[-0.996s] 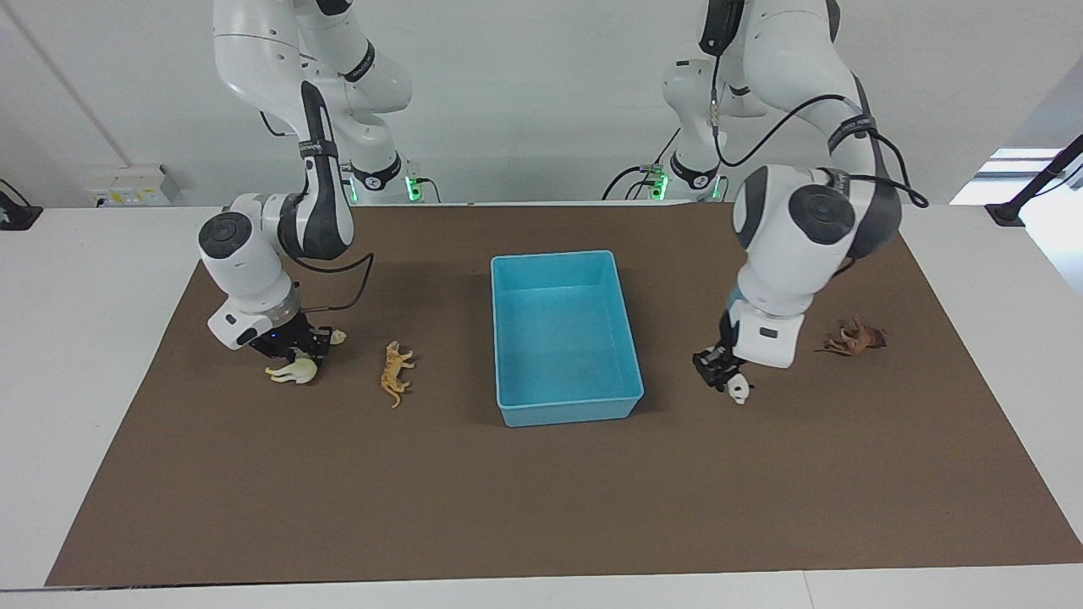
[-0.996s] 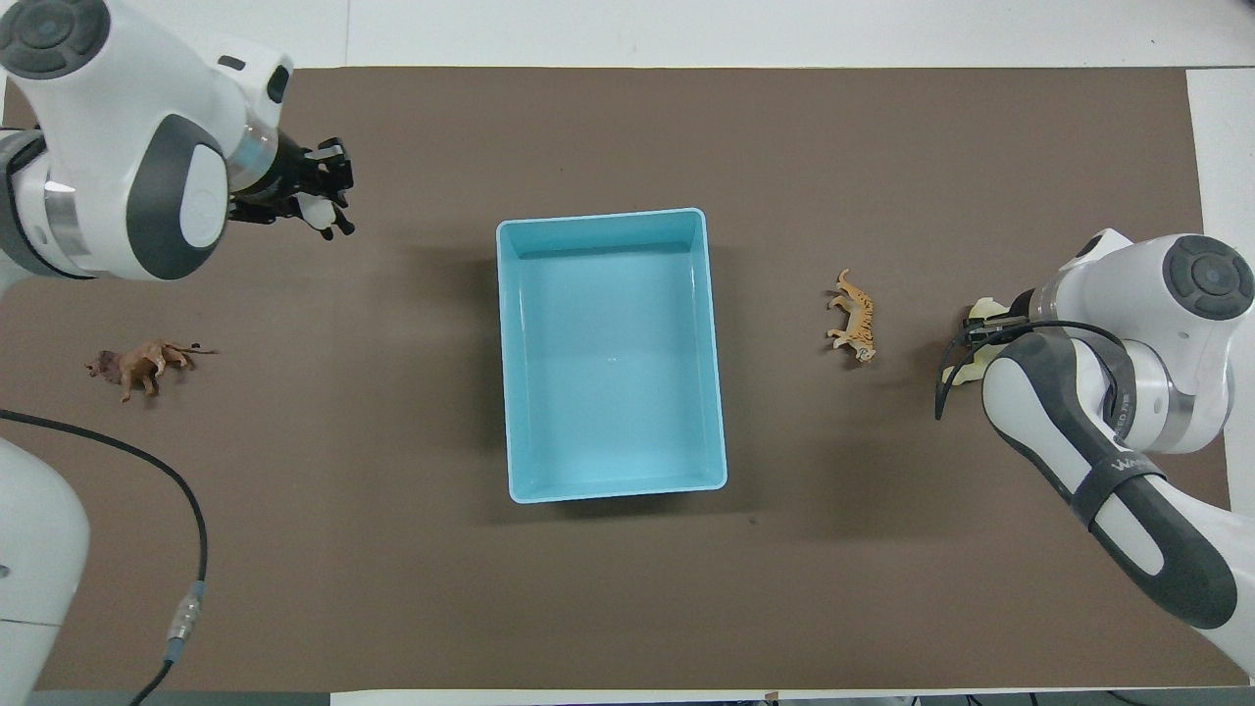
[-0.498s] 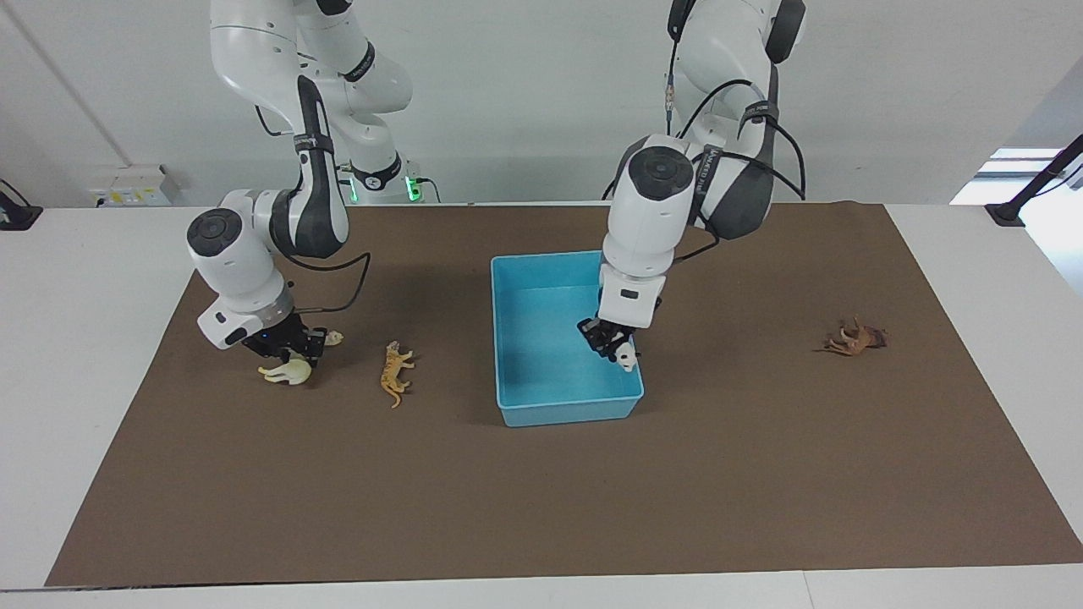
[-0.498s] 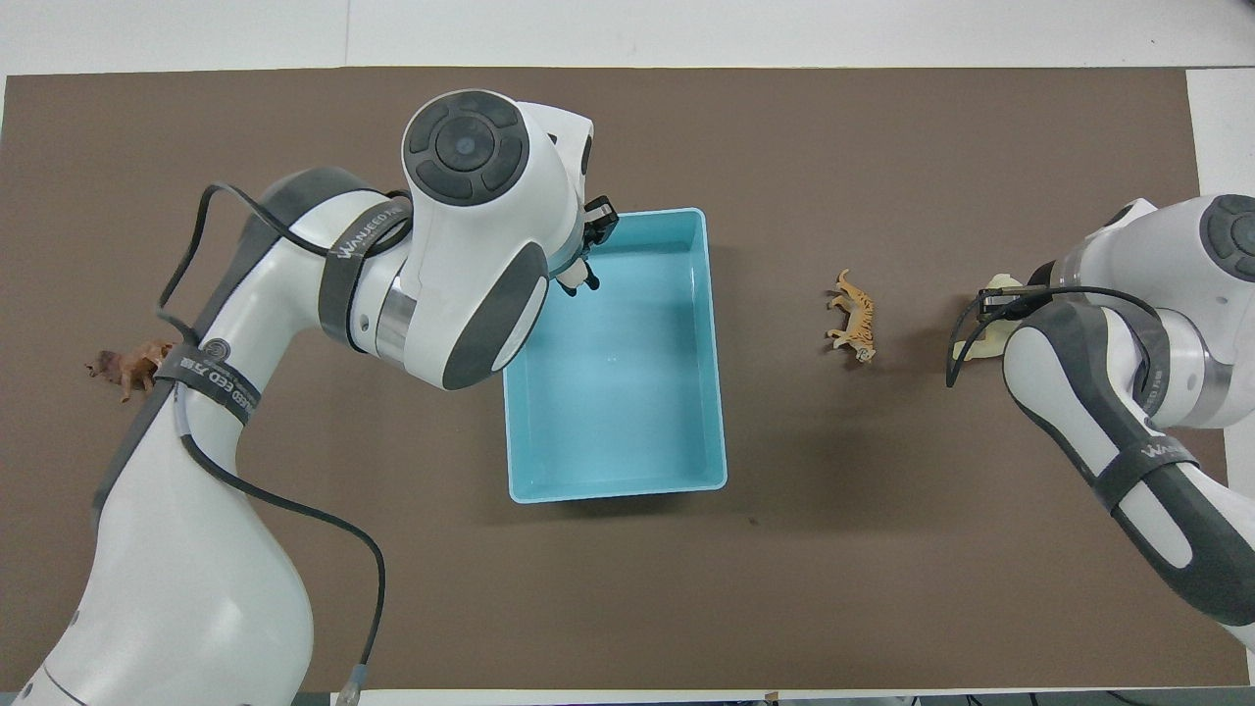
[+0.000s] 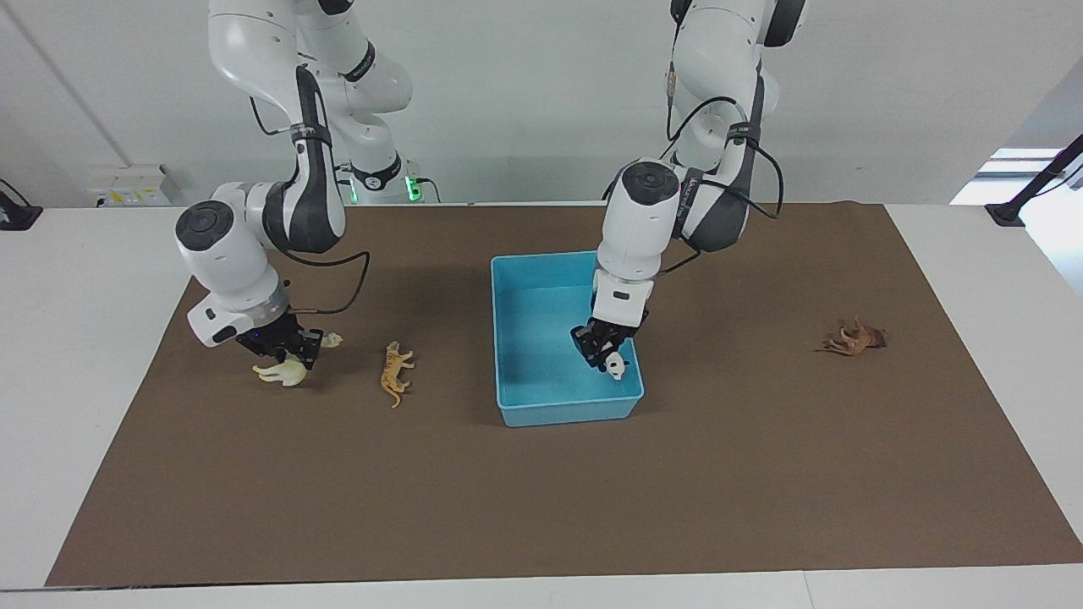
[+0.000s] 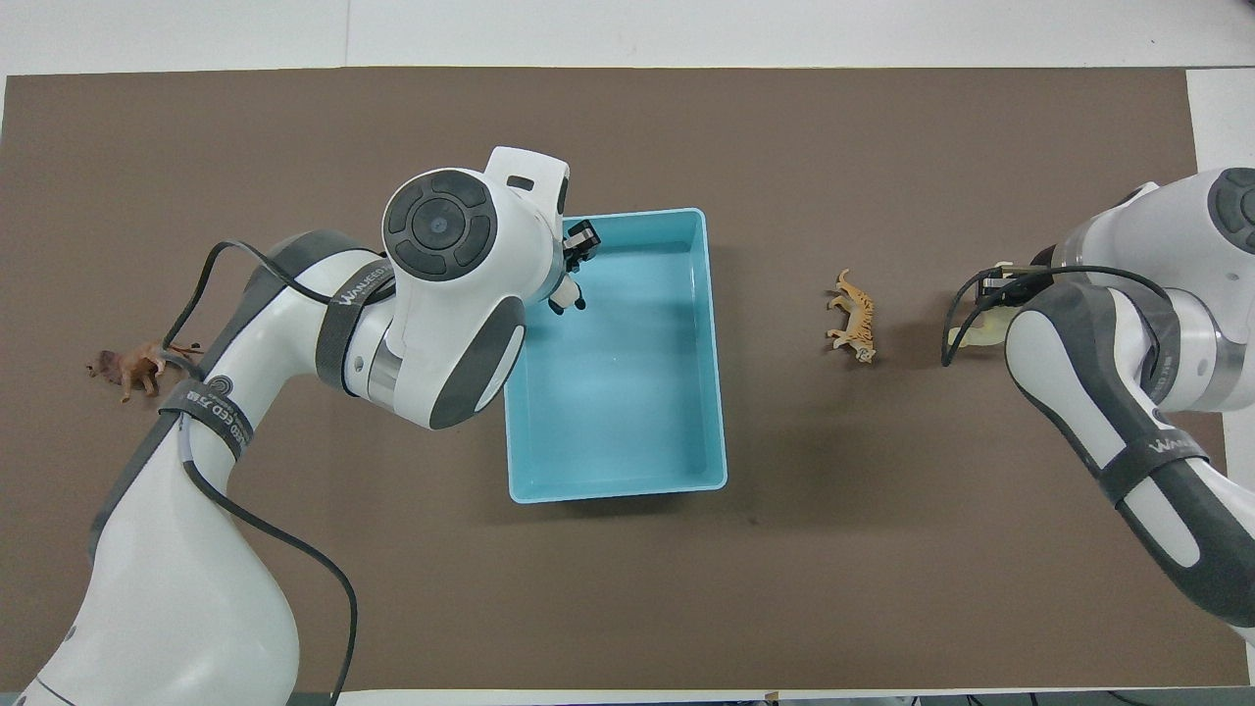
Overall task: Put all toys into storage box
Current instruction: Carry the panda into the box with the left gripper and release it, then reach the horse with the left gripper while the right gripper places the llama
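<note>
Table: white top [image 5: 93, 355] covered by a big brown mat [image 5: 541, 491].
Storage box: light blue rectangular plastic bin with low walls [image 5: 506, 338] [image 6: 714, 343], mid-mat between the two arms.
Left arm: reaches in over the box; the left gripper [image 5: 599, 345] [image 6: 574, 257] hangs above the box corner farthest from the robots, at the left arm's end. I can't tell whether its fingers are parted or pinching.
Right arm: down at its own end of the mat; the right gripper [image 5: 288, 345] is clamped on the cream toy, which hangs just off the mat.
Brown horse-like figurine [image 5: 854, 337] [image 6: 132, 363]: lying on the mat toward the left arm's end, well apart from the box.
Orange striped tiger figurine [image 5: 395, 370] [image 6: 853, 316]: lying on the mat between the box and the right gripper.
Cream-yellow long-necked figurine [image 5: 283, 372] [image 6: 980, 328]: in the right gripper's grip.
Black-and-white panda figurine [image 5: 615, 365] [image 6: 566, 294]: right at the left gripper's tips, over the box; held or let go, I can't tell.
</note>
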You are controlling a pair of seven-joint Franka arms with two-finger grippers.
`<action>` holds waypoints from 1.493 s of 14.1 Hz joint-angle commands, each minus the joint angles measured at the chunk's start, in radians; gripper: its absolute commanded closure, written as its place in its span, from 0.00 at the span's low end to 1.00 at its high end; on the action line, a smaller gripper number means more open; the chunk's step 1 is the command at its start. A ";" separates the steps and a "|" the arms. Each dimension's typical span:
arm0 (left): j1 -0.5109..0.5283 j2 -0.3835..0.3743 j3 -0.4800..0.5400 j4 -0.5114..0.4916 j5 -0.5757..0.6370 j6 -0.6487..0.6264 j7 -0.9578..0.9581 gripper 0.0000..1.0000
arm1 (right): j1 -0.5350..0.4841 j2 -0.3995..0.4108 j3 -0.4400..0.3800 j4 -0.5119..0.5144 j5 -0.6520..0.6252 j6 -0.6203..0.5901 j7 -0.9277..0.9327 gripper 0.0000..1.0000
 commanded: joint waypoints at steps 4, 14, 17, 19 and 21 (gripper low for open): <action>0.002 -0.056 0.020 -0.007 0.012 -0.046 -0.002 0.00 | 0.002 -0.002 0.060 0.134 0.011 -0.156 0.147 1.00; 0.493 -0.185 0.051 -0.101 0.046 -0.225 1.026 0.00 | 0.307 0.015 0.182 0.320 0.011 -0.246 0.801 1.00; 0.596 -0.214 0.052 -0.165 0.046 -0.205 1.280 0.00 | 0.440 0.065 0.180 0.338 0.009 -0.171 0.894 1.00; 0.652 -0.223 0.054 -0.194 0.047 -0.204 1.477 0.00 | 0.490 0.113 0.180 0.373 -0.002 -0.157 0.924 1.00; 0.709 -0.234 0.054 -0.252 0.049 -0.165 1.647 0.00 | 0.519 0.157 0.177 0.375 -0.008 -0.134 0.930 1.00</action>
